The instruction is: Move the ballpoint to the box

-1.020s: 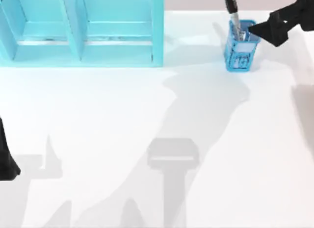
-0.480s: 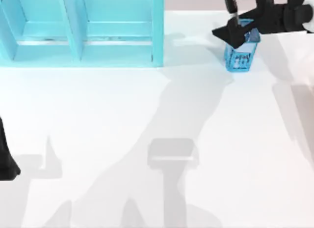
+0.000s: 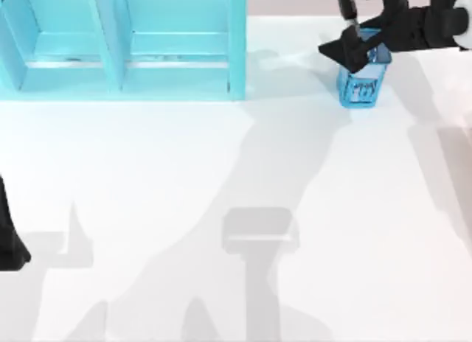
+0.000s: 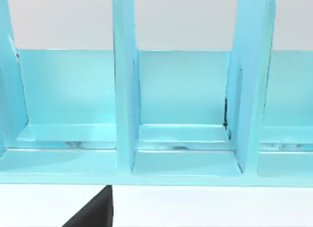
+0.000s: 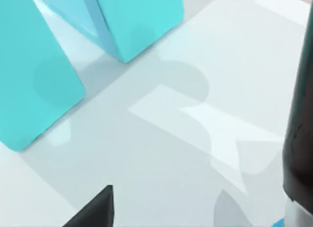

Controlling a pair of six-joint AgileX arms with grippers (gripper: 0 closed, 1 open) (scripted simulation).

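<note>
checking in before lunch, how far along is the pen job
Early on. Done: the right tool has reached the small blue basket at the table's far right, where the pen stands upright. In hand: closing on the pen's barrel; whether the grip is made cannot be told. Left: lifting it out and carrying it to the blue box at far left. The left arm sits parked at the left edge.

Ballpoint upright, close; turquoise box across table.

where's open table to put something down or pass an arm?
Bare: the wide table stretch in front of the shelf box, between the parked left arm and the right edge. Crowded: far right corner, right gripper at the blue basket holding the ballpoint.
</note>
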